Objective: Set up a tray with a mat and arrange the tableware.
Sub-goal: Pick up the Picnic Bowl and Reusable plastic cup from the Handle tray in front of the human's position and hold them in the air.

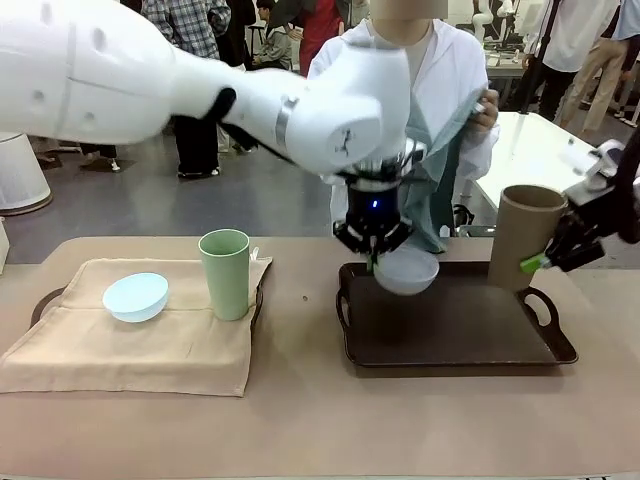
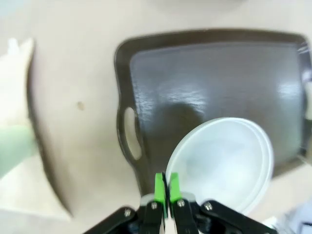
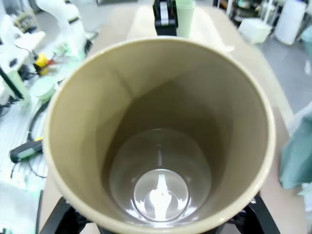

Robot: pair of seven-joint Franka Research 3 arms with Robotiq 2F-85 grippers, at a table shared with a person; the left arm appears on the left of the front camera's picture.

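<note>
In the front view the left tool hangs over the dark brown tray, near its 11 o'clock corner. Its green pads are pressed together on the rim of the whitish-grey bowl, so this tool is closed and gripping the bowl. In the left wrist view the bowl is lifted over the tray, which has a slot handle at its short side, and the pinched rim is at 7 o'clock of the bowl.

The right tool is at 3 o'clock of the front view, beside the far right corner of the tray. It holds the tan-brown tumbler at its side, with the tumbler a little tilted and above the tray edge. In the right wrist view the tumbler is seen from its open mouth down to the shiny bottom, with the tool's black fingers outside its wall at the lower edge.

At 9 o'clock on the surface a second tray lies under a beige cloth mat. On the mat stand the light blue bowl and, just beside it at 3 o'clock, the pale green tumbler, upright.

At 12 o'clock, behind the surface, a person in a white coat holds a grey-green cloth.
</note>
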